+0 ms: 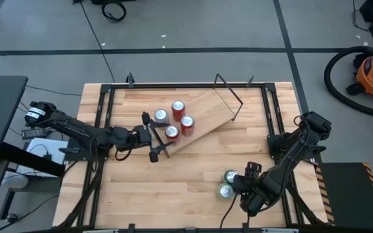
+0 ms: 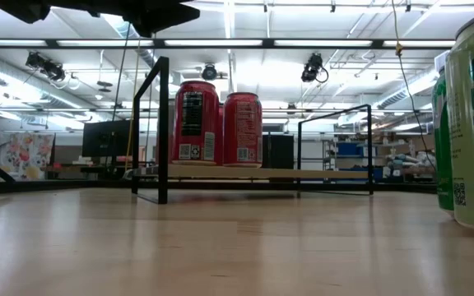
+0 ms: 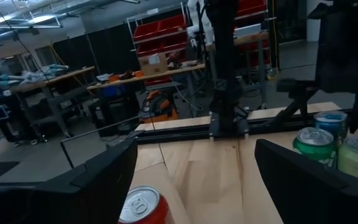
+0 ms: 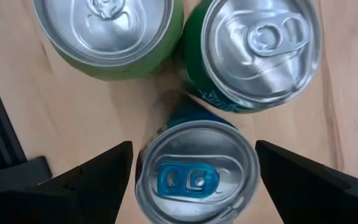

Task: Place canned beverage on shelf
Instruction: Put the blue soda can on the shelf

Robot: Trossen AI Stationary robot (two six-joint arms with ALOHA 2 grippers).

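The light-wood shelf [image 1: 206, 113] stands slanted at the table's middle, and also shows in the low view [image 2: 262, 173]. Several cans stand upright on it, among them red ones [image 1: 178, 107] [image 2: 197, 123]. My left gripper [image 1: 160, 137] is open at the shelf's left end. In its wrist view a red can [image 3: 143, 206] stands between its fingers, untouched. My right gripper [image 1: 246, 176] is open above a group of three cans at the near right. Its fingers stand on either side of a teal can with a blue tab [image 4: 194, 177], untouched. Two green cans [image 4: 253, 50] [image 4: 107, 31] stand beside it.
The table's black frame rails [image 1: 102, 116] run along its left and right sides. The shelf's black rod end frame [image 1: 228, 94] rises at its far right end. Bare tabletop [image 1: 173, 188] lies between the shelf and the near edge.
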